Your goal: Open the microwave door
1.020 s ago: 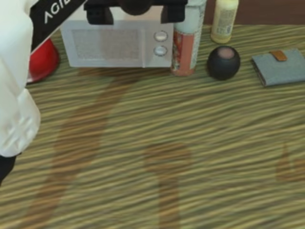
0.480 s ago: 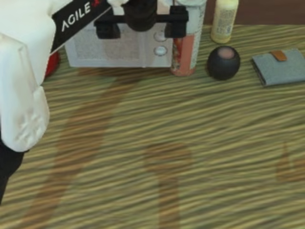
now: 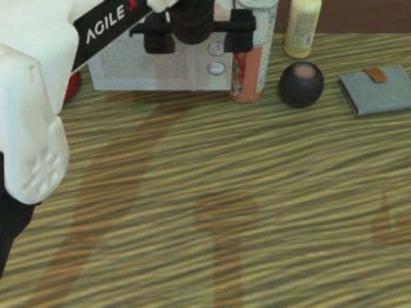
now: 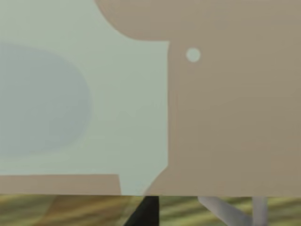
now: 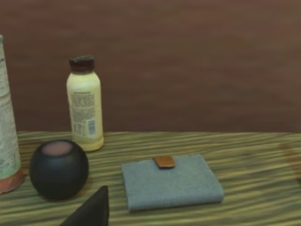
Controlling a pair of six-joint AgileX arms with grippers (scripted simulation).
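Note:
The white microwave (image 3: 160, 82) stands at the table's far left. Its door (image 3: 138, 64), with a grey speckled window, lies flat against the box, beside two silver knobs (image 3: 216, 67). My left gripper (image 3: 198, 37) hovers over the microwave's top front edge, near the seam between the door and the knob panel. Its black fingers (image 3: 158, 40) are spread wide and hold nothing. The left wrist view is filled by pale and tan surfaces seen very close. My right gripper is out of the top view, and its wrist view shows only one dark fingertip (image 5: 91, 209).
A tall can with an orange label (image 3: 247, 70) stands against the microwave's right side. Right of it are a cream bottle (image 3: 302, 29), a black ball-shaped speaker (image 3: 300, 83) and a grey wallet (image 3: 376, 90). A red object (image 3: 69, 86) sits left of the microwave.
My left arm has swung in over the microwave. Its open gripper came nearer the front face and shifted right, toward the knobs. The door has not moved.

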